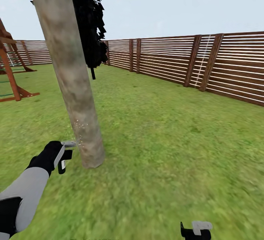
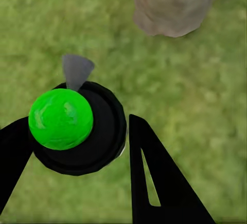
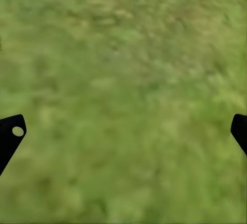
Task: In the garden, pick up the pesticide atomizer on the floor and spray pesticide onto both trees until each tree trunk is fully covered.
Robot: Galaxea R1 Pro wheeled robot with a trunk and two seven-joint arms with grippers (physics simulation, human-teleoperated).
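Observation:
A thick, leaning, grey-tan tree trunk rises from the lawn; its base is near in the left wrist view. My left gripper hangs low beside the trunk's foot, shut on the pesticide atomizer. In the left wrist view the atomizer is a round black body with a bright green dome. It sits between the two dark fingers, and its grey nozzle points toward the trunk. Fine pale specks dot the bark above the gripper. My right gripper is open over grass.
A brown slat fence rings the lawn at the back and right. A near-black cypress stands just behind the trunk. A red-brown wooden play frame sits at the far left. Open grass stretches to the right of the trunk.

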